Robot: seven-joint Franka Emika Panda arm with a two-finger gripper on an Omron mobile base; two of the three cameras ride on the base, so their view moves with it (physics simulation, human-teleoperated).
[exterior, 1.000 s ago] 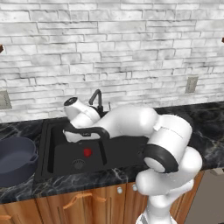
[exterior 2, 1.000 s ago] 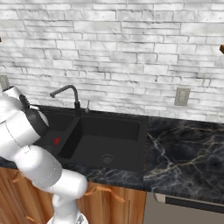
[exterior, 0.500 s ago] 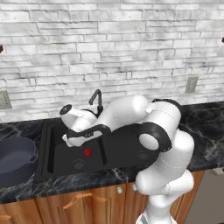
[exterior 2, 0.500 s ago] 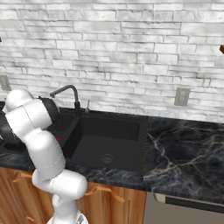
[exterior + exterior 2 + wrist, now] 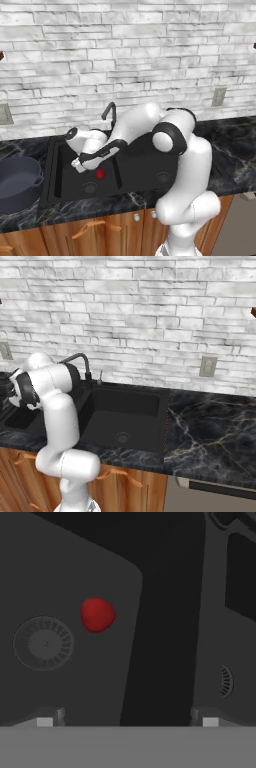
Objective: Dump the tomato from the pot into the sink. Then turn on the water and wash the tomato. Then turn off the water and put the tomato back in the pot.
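Red tomato (image 5: 97, 614) sits on sink (image 5: 125, 192) floor, beside the drain (image 5: 44, 643).
Gripper (image 5: 80, 165) hangs over it, fingers wide apart, empty; tomato lies below, drain-side of the tips.

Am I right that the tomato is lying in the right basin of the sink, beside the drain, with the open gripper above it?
Not quite. The tomato lies in the left basin of the sink, beside that basin's drain; the left base view shows it. The rest holds: the open gripper is above it.
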